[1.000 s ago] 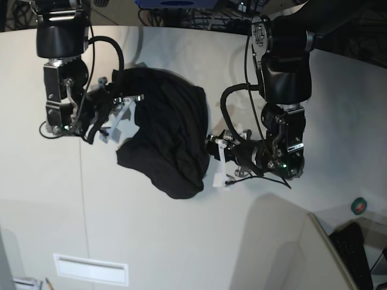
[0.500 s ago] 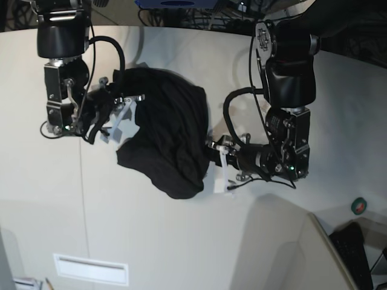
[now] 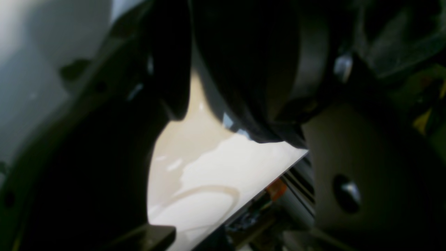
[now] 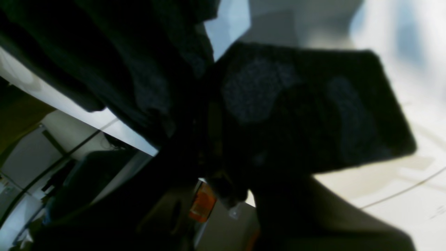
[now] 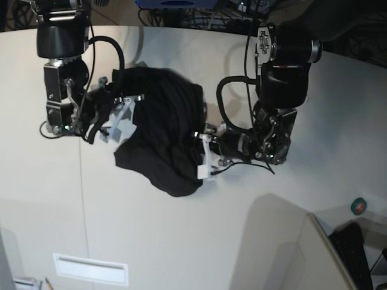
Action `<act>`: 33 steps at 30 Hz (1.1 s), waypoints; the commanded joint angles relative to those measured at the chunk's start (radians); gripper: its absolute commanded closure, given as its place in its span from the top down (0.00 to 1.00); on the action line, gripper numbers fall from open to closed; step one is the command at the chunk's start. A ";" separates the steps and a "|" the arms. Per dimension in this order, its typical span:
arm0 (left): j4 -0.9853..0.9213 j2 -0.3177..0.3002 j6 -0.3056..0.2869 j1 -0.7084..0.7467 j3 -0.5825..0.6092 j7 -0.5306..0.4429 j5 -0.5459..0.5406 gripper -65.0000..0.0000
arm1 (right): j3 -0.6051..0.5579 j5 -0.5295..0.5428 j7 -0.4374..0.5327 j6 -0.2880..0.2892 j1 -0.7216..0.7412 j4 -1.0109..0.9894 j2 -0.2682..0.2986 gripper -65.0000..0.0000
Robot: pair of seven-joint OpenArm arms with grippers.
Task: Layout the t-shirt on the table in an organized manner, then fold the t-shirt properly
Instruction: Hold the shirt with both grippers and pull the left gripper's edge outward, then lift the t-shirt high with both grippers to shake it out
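T-shirt (image 5: pixel 162 136), black and bunched, lies mid-table (image 5: pixel 181 241), not yet spread. Left gripper (image 5: pixel 203 158) is at its side edge; whether it grips is unclear. Farther back, right gripper (image 5: pixel 124 115) is clamped on cloth. Next, likely pulling the edges apart.

Right hand (image 5: pixel 124 118) closed, left hand (image 5: pixel 204 156) part-open.

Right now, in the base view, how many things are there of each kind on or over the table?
Black t-shirt: 1
Robot arm tools, left tool and right tool: 2
White rectangular plate: 1
Green roll of tape: 1
Total: at least 5, all on or over the table.
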 commanded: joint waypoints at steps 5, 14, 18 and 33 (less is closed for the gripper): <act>0.024 0.050 -0.010 -0.022 0.023 -0.004 0.002 0.00 | -0.001 0.009 -0.005 0.003 0.017 0.011 0.002 0.00; 0.138 0.036 -0.010 -0.022 0.016 0.048 0.000 0.00 | 0.004 0.009 -0.005 0.003 0.017 0.011 0.002 0.00; 0.311 0.034 -0.010 -0.033 -0.036 0.135 0.002 0.00 | 0.004 0.009 -0.005 0.003 0.017 0.011 0.002 0.00; 0.406 0.036 -0.010 -0.122 -0.047 0.264 0.011 0.00 | -0.003 0.012 -0.020 -0.034 0.070 0.020 0.114 0.00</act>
